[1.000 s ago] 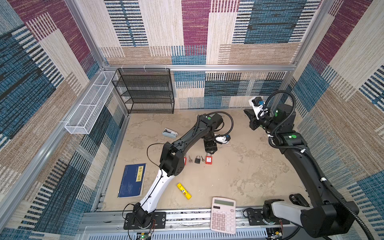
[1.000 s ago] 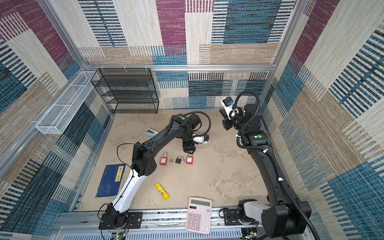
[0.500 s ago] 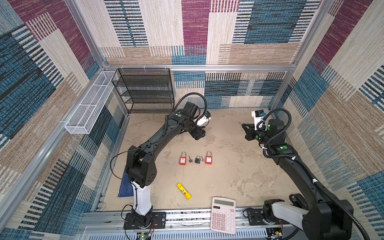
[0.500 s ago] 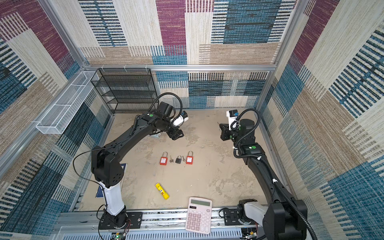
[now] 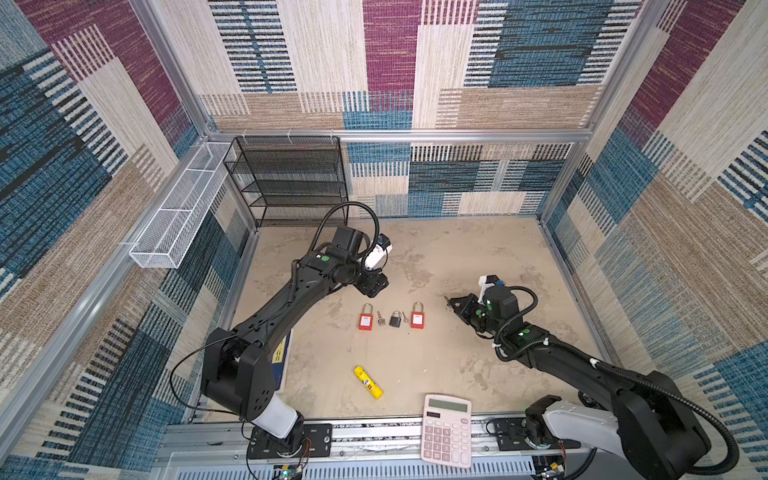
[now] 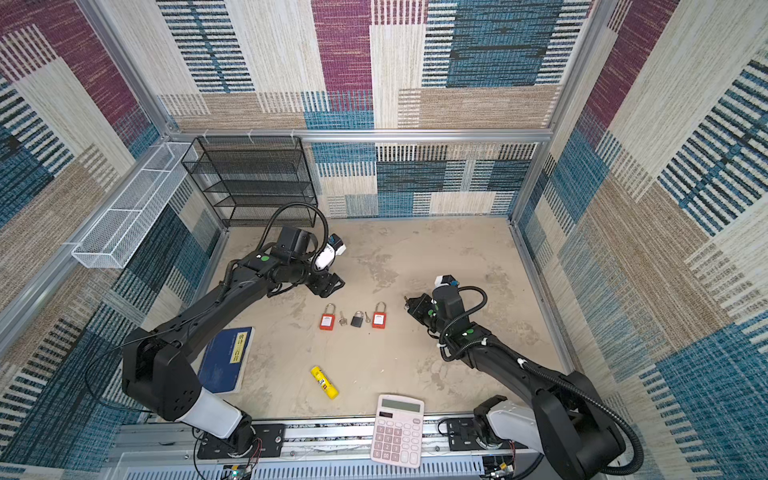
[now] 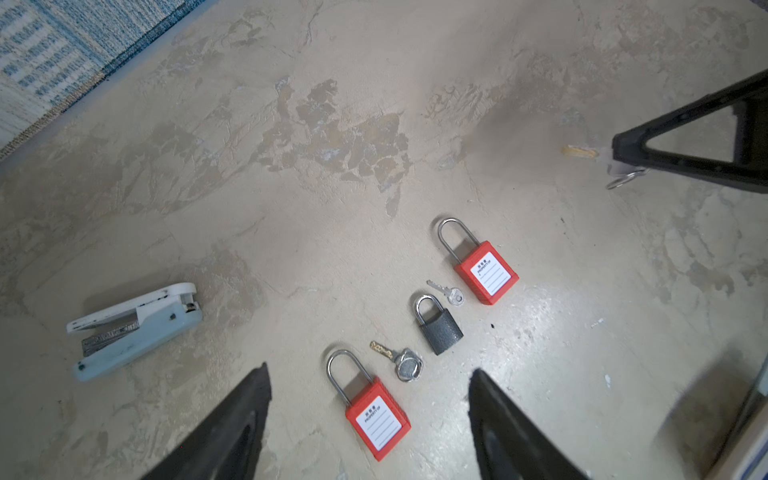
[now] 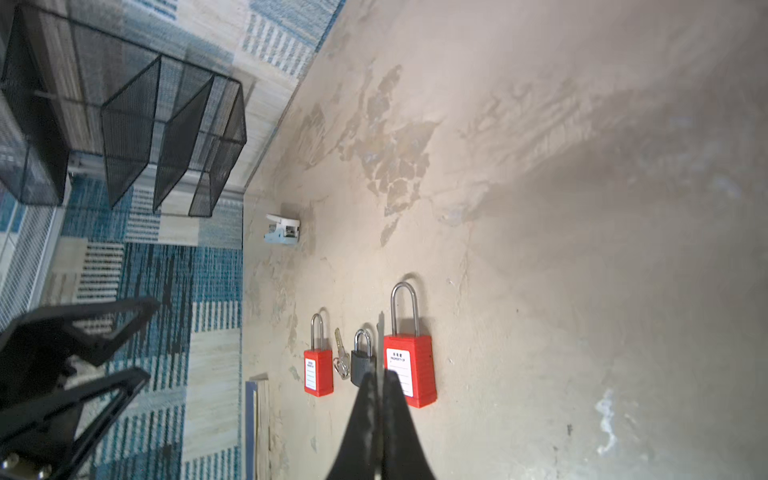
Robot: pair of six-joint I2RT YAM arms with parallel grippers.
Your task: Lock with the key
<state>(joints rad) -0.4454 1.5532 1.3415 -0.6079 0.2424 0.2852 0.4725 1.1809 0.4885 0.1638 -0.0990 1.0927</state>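
Beige stone-look tabletop (image 5: 478, 257) carries a black padlock (image 5: 395, 320) between two red padlocks (image 5: 365, 321). At its two o'clock I see my right gripper (image 5: 451, 300) clamped on a brass key (image 7: 578, 151); at eleven, my left gripper (image 5: 378, 288), fingers spread.

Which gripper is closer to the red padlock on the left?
Left. The left gripper, open, hangs just behind the left red padlock; the right gripper, shut on a key, sits past the black padlock and right red padlock.
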